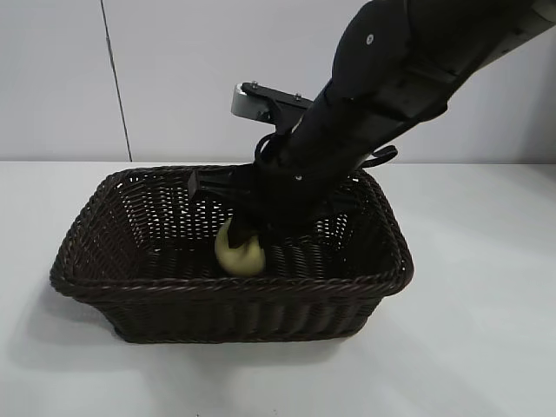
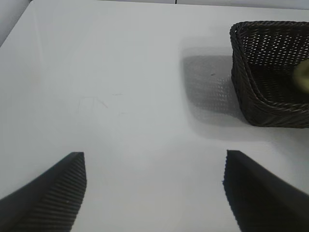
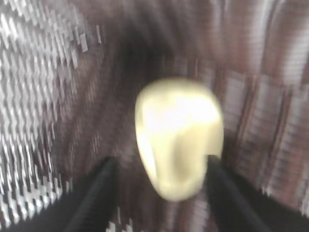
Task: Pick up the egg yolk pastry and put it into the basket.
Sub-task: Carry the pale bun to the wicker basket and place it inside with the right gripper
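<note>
White table (image 1: 486, 347) carries the basket (image 1: 95, 282) near its middle, where the right tool (image 1: 252, 233), reaching inside, seems spread beside the egg yolk pastry (image 1: 239, 252) resting on the floor—delivery looks done, only withdrawal left; left tool (image 2: 154, 193) hangs open over bare table.

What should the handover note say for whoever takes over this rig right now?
Right gripper: reaching down inside the basket, fingers on either side of the egg yolk pastry; whether it grips or has just let go cannot be told.
Left gripper: open, idle above bare table beside the basket, holding nothing.
Done: the pastry is inside the basket, low near its floor.
Left: confirm release if not yet made, then lift the right arm out clear of the rim.
</note>
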Action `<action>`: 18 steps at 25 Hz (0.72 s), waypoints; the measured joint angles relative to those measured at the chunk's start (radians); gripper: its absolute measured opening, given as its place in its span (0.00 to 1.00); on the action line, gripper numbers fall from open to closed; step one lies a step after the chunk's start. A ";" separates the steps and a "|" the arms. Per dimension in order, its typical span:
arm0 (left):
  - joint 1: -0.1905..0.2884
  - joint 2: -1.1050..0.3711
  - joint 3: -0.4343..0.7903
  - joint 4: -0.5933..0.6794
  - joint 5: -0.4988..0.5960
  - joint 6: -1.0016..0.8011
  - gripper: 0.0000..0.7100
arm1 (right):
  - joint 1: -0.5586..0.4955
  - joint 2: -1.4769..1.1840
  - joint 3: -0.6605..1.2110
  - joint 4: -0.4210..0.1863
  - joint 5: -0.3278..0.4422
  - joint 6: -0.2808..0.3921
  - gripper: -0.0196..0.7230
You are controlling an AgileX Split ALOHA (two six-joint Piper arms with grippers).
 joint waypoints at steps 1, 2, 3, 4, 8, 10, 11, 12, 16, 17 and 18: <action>0.000 0.000 0.000 0.000 0.000 0.000 0.80 | 0.000 -0.001 0.000 -0.002 0.022 0.000 0.57; 0.000 0.000 0.000 0.000 0.000 0.000 0.80 | 0.000 -0.003 0.000 -0.007 0.047 0.000 0.59; 0.000 0.000 0.000 0.000 0.000 0.001 0.80 | 0.000 -0.008 0.000 -0.012 0.069 0.000 0.61; 0.000 0.000 0.000 0.000 0.000 0.001 0.80 | 0.000 -0.016 -0.003 -0.022 0.099 0.000 0.62; 0.000 0.000 0.000 0.000 0.000 0.001 0.80 | -0.009 -0.041 -0.083 -0.053 0.246 0.028 0.63; 0.000 0.000 0.000 0.000 0.000 0.001 0.80 | -0.026 -0.043 -0.148 -0.067 0.334 0.054 0.63; 0.000 0.000 0.000 0.000 0.000 0.001 0.80 | -0.035 -0.043 -0.184 -0.078 0.371 0.068 0.63; 0.000 0.000 0.000 0.000 0.000 0.001 0.80 | -0.040 -0.043 -0.215 -0.093 0.414 0.082 0.63; 0.000 0.000 0.000 0.000 0.000 0.001 0.80 | -0.066 -0.043 -0.351 -0.177 0.593 0.153 0.64; 0.000 0.000 0.000 0.000 0.000 0.001 0.80 | -0.074 -0.043 -0.384 -0.196 0.645 0.169 0.64; 0.000 0.000 0.000 0.000 0.000 0.001 0.80 | -0.083 -0.043 -0.415 -0.217 0.689 0.182 0.64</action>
